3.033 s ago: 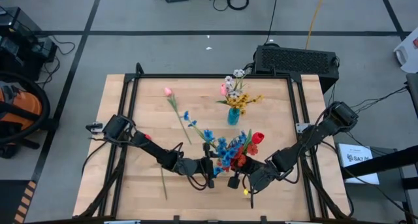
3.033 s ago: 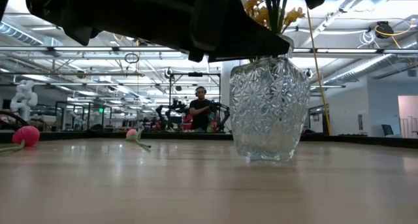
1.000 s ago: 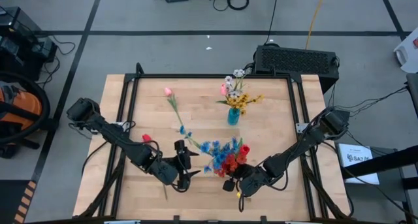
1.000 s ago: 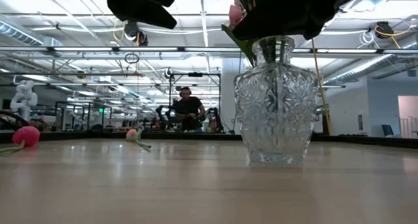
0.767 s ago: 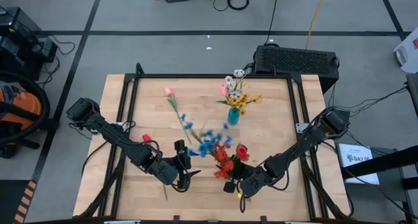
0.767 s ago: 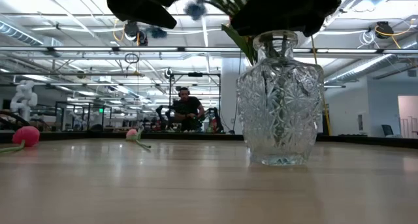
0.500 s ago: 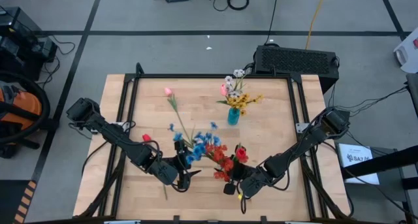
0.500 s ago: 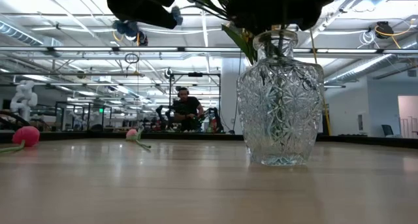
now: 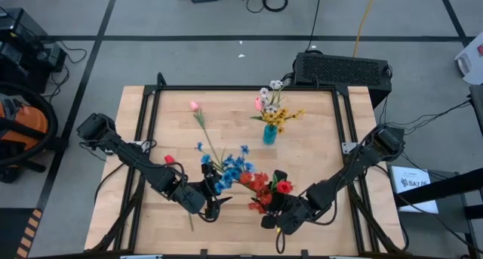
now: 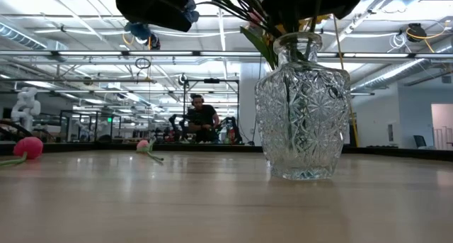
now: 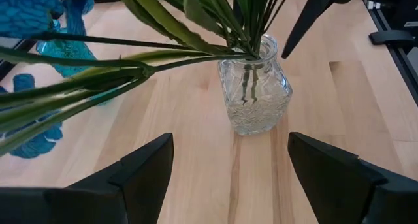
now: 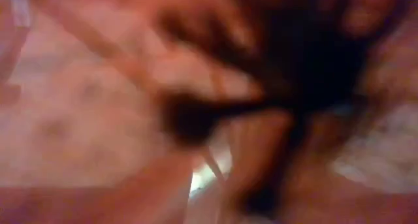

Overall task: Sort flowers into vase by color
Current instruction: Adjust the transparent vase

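Observation:
A clear cut-glass vase (image 11: 255, 93) stands near the table's front middle. Blue sprays (image 9: 226, 168) and red flowers (image 9: 266, 187) stick into its neck by their green stems (image 11: 196, 51) and fan out above it. My left gripper (image 11: 230, 138) hovers open just left of the vase, its fingers wide apart with nothing between them. My right gripper (image 9: 270, 216) is at the vase's near right side, under the red blooms. One of its fingers (image 11: 307, 18) shows beside the vase's mouth, clear of the stems. The right wrist view is a red blur.
A small blue vase (image 9: 269, 134) with yellow, white and pink flowers stands behind the clear one. A pink tulip (image 9: 194, 106) lies on the wood at the far left, its stem running toward the blue sprays. A red bloom (image 9: 169, 159) lies by the left arm.
The bunch in the clear vase has fanned out. The blue sprays have swung toward the table's left, and the red flowers have stayed on the right. The vase stands in the same place. My right gripper has drawn back a little toward the near edge.

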### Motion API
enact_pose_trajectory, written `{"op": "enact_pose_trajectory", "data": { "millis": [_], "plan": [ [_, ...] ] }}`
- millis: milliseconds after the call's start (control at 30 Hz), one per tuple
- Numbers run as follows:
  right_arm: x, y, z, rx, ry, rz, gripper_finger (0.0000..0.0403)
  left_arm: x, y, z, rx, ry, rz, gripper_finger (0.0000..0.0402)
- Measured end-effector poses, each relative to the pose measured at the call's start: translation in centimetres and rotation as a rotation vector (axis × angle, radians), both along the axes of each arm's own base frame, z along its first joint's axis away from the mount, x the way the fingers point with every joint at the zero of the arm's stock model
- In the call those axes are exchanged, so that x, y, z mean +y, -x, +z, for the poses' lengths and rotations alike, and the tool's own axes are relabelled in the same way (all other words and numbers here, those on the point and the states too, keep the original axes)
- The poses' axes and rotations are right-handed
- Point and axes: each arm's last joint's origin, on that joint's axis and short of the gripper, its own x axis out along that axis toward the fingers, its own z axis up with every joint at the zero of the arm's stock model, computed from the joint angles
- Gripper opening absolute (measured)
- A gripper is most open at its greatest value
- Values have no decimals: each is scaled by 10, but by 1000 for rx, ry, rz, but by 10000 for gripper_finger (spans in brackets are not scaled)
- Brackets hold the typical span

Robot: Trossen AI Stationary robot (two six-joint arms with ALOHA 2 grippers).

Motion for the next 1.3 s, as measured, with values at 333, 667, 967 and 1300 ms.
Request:
{"op": "enact_pose_trajectory", "data": {
  "millis": [333, 667, 967, 1300],
  "plan": [
    [3, -2, 12, 1, -11, -6, 176, 0, 0, 0, 0, -1, 0, 307],
    [-2, 13, 21, 73, -110, -52, 176, 0, 0, 0, 0, -1, 0, 307],
    [5, 18, 22, 113, -217, 0, 176, 1, 1, -2, 23, -16, 0, 307],
    [3, 22, 29, 132, -249, 33, 176, 1, 1, -2, 22, -16, 0, 307]
  ]
}}
